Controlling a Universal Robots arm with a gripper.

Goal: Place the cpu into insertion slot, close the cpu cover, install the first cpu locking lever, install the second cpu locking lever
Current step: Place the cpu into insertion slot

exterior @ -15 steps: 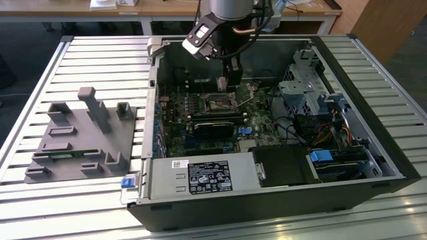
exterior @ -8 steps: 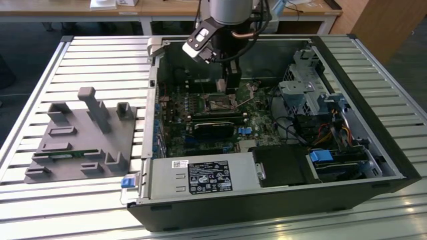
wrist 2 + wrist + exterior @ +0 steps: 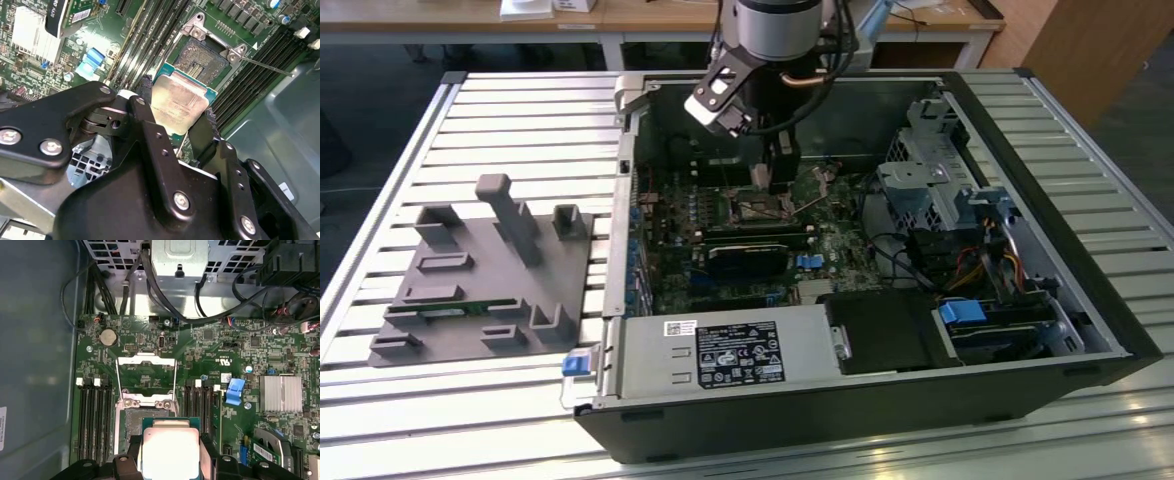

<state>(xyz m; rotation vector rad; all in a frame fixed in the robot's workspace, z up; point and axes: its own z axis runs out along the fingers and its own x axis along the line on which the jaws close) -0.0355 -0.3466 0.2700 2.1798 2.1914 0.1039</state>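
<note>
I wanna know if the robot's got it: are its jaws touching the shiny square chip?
Touching. In the second wrist view the two black jaws press against opposite edges of the cpu, with no gap showing on either side.

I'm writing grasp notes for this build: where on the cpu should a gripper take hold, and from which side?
By two opposite thin edges, coming from above its metal face. The cpu is flat and square, so only the edges offer a pinch, and the underside must stay free for the insertion slot. The gripper holds it so now, fingers on opposite edges.
</note>
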